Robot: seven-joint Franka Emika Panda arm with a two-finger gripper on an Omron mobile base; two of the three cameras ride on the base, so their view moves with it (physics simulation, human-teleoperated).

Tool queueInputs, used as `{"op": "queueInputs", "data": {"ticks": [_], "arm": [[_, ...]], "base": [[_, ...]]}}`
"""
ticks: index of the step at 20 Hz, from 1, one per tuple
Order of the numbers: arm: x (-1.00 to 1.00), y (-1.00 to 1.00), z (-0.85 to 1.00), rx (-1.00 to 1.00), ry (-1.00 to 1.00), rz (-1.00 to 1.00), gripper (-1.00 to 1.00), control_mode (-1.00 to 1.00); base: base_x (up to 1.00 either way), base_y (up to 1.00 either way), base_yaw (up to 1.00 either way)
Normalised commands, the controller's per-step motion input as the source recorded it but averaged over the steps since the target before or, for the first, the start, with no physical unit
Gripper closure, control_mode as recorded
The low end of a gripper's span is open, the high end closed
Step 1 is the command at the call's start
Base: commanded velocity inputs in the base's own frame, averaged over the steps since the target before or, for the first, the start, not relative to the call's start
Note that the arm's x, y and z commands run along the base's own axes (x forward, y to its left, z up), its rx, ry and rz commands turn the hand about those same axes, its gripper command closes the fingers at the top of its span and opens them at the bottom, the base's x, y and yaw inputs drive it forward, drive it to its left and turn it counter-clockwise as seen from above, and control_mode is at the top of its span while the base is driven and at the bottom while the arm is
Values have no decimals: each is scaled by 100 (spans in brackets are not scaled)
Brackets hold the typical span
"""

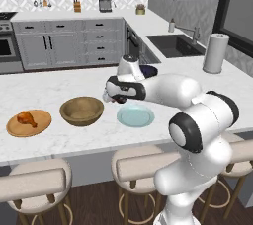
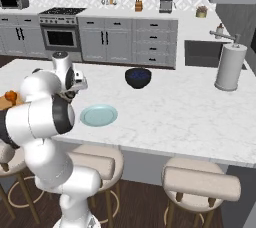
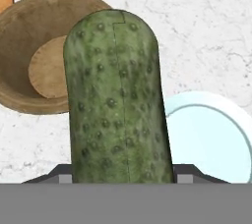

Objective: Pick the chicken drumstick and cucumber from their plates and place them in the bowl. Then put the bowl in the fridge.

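Note:
The bumpy dark green cucumber [image 3: 118, 100] lies level between my fingertips, with my gripper [image 3: 123, 176] shut on it. My gripper [image 1: 111, 97] hangs a little above the counter, between the deep brown wooden bowl [image 1: 81, 111] and the bare pale blue-green plate [image 1: 135, 116]. In the hand view the bowl [image 3: 34, 56] lies behind the cucumber to the left and the plate [image 3: 211, 134] to the right. The orange-brown chicken drumstick [image 1: 27, 118] rests on the tan wooden plate [image 1: 28, 126] at the far left. The fridge is out of view.
A dark blue bowl [image 1: 148, 71] sits on the counter behind my arm. A paper towel roll [image 1: 216, 53] stands at the right near the sink [image 1: 175, 45]. Padded stools [image 1: 143, 162] line the counter's near edge.

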Motion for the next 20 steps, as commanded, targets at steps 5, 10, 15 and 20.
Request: {"op": "queueInputs", "data": {"ticks": [5, 10, 15, 20], "arm": [[25, 79, -5, 0, 5, 0, 100, -100], [18, 47, -36, 3, 0, 0, 100, -100], [41, 51, -40, 0, 0, 0, 100, -100], [25, 33, -37, 0, 0, 0, 100, -100]], "base": [[0, 0, 0], [0, 0, 0], [0, 0, 0], [0, 0, 0]]}}
